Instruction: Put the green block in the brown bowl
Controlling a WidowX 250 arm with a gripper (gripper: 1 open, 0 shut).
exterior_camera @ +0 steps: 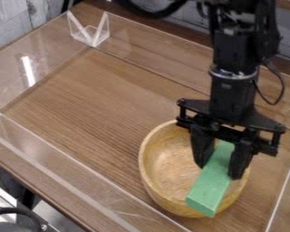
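One arm in view, black, hanging nearly straight down over the bowl (172,163). We see the end effector (228,156) clamped on the block (217,188): two dark fingers (203,150) grip its upper end from either side.

Block: bright green bar, matte, plain faces, square edges. It tilts, upper end between the fingers, lower end down near the bowl's front right rim. We can't tell if that lower end touches the wood or hangs just above it. It sits over the right half of the bowl.

Bowl: round, light-brown wood, thick rim, grain lines visible on the inner wall and floor. Somewhat wider than the block is long. Its right side is partly hidden behind the end effector and block.

Counter (99,100): brown wood-grain surface, planks running diagonally. A clear plastic wall (62,195) rings it, with glare along the near edge and left side. A small clear stand (87,29), V-shaped, sits at the back left, well apart from the bowl.

A black cable loops off the arm's upper right.
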